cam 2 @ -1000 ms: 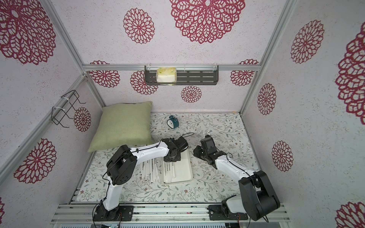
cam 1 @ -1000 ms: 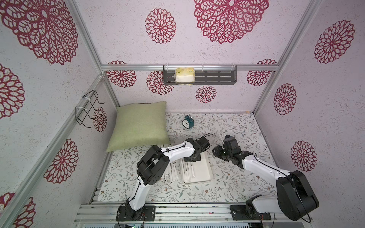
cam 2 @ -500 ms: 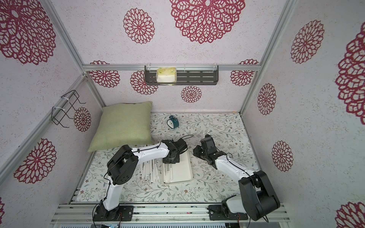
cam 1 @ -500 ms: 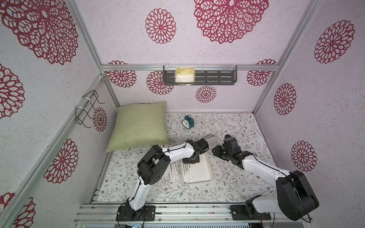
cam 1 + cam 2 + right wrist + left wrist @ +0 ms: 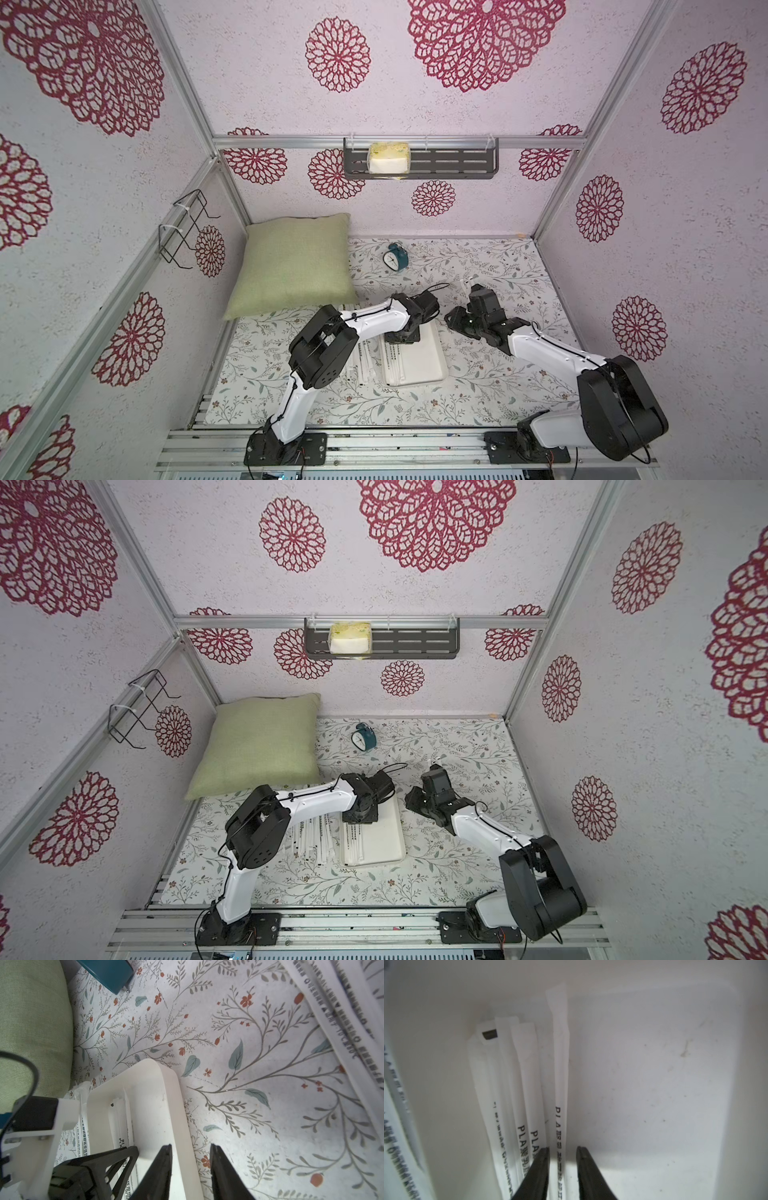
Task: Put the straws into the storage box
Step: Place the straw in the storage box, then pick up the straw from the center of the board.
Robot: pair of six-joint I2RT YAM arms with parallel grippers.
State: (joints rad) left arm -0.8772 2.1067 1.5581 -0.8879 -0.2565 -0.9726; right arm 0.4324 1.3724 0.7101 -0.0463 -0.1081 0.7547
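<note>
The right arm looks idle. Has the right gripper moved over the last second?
No. The right gripper stays beside the storage box, at the same spot relative to the clock.

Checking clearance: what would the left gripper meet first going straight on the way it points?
Probably the storage box floor: the left gripper, open, straddles a straw lying there, so its tips would miss it. Depth unclear.

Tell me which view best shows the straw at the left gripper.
Left wrist: the straw lies in the storage box between the open left gripper's jaws, print readable. In both top views it is one thin line among others, partly under the left arm. The right wrist view shows only one end.
</note>
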